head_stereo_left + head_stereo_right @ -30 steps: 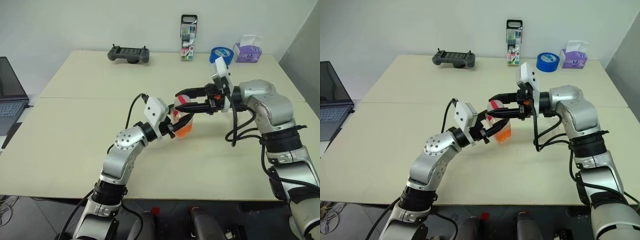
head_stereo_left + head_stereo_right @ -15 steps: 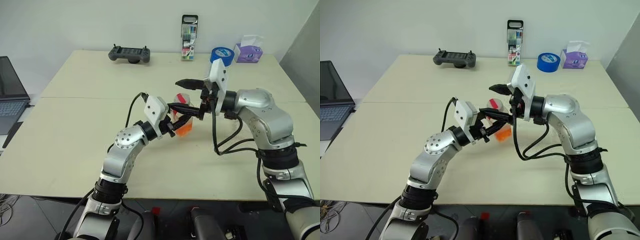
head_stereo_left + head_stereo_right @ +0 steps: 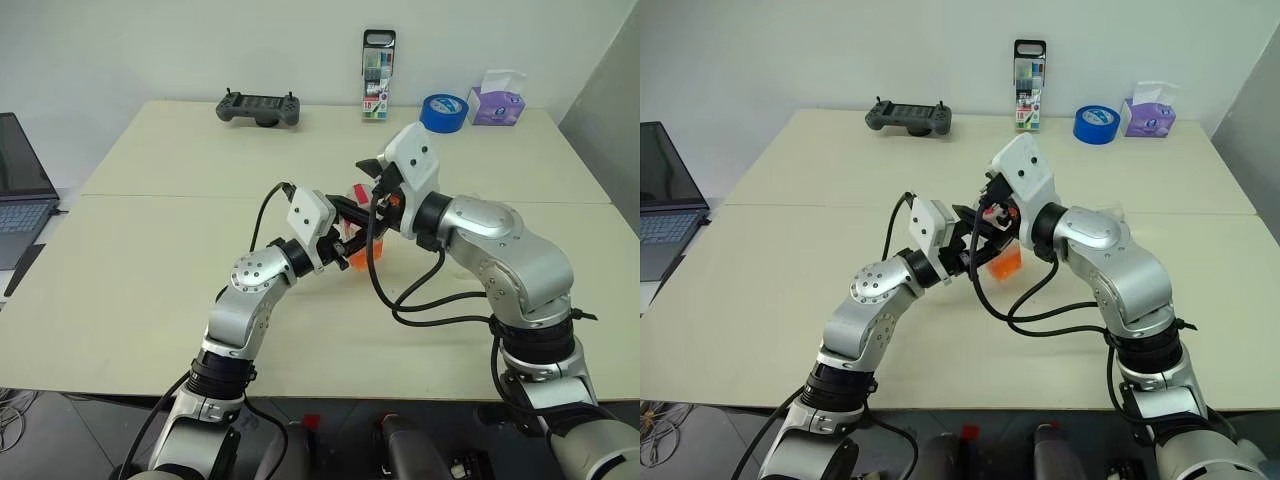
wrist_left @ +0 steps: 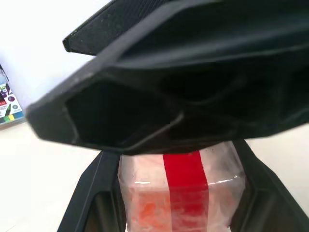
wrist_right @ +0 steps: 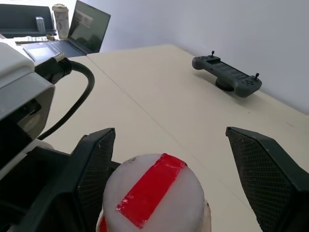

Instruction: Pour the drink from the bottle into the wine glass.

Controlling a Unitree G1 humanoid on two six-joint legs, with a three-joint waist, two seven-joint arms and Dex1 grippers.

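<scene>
Though half hidden, bottle in left hand

Far table edge — controller, marker pack, tape roll, tissues.

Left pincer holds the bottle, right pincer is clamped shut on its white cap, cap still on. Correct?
Not quite. The right pincer is open: in the right wrist view its fingers stand wide apart on either side of the cap, not closed on it. The left pincer does hold the bottle, cap still on.
</scene>
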